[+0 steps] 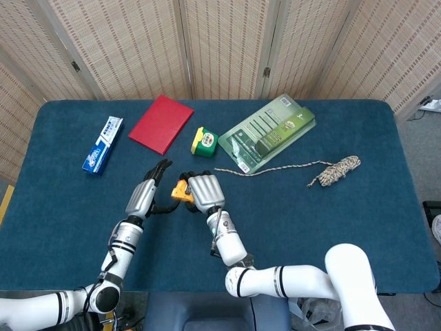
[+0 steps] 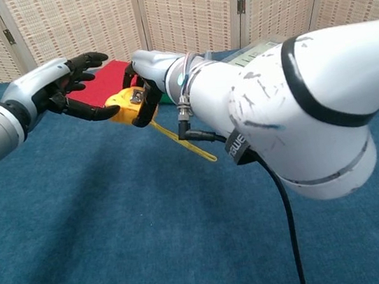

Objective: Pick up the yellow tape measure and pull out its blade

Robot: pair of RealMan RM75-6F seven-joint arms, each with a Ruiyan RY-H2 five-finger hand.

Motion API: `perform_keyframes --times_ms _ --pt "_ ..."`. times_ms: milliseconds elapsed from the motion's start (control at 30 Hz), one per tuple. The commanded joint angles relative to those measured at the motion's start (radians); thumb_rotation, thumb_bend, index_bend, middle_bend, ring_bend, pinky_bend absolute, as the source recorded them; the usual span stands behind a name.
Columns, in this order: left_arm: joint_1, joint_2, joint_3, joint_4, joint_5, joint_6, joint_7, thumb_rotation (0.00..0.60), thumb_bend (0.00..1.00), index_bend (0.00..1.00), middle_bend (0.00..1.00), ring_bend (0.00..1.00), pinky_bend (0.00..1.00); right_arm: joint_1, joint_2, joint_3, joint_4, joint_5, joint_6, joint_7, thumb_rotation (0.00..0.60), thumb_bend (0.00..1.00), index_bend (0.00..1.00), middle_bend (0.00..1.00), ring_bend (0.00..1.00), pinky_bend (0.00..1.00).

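Head view: the right robot hand (image 1: 204,191) grips the yellow plastic tape measure (image 1: 180,191) above the blue cloth tabletop (image 1: 331,227) — just below the small green-and-yellow box (image 1: 204,140). Chest view: the left robot hand (image 2: 68,85), fingers spread, touches the tape measure (image 2: 123,107); its yellow strap (image 2: 184,141) hangs down.

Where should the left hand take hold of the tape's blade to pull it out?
Probably at the free tip of the blade, at the left end of the case. The right hand grips the case, but its left end is exposed. The left hand sits on the case's left side, so it should come in from there, pinching the flat faces.
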Motion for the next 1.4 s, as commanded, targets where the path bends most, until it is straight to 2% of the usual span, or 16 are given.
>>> perform_keyframes --times_ms 33,1400 --pt "-0.002 -0.003 -0.001 0.004 -0.004 0.000 0.003 0.600 0.33 0.00 0.00 0.00 0.00 0.000 0.000 0.000 0.000 -0.001 -0.002 0.003 0.600 0.36 0.51 0.51 0.42 0.20" --pt "0.009 -0.002 -0.011 0.015 -0.028 0.018 0.030 0.600 0.34 0.00 0.00 0.00 0.00 -0.018 0.026 -0.013 -0.042 -0.014 0.010 0.018 0.600 0.36 0.51 0.51 0.42 0.20"
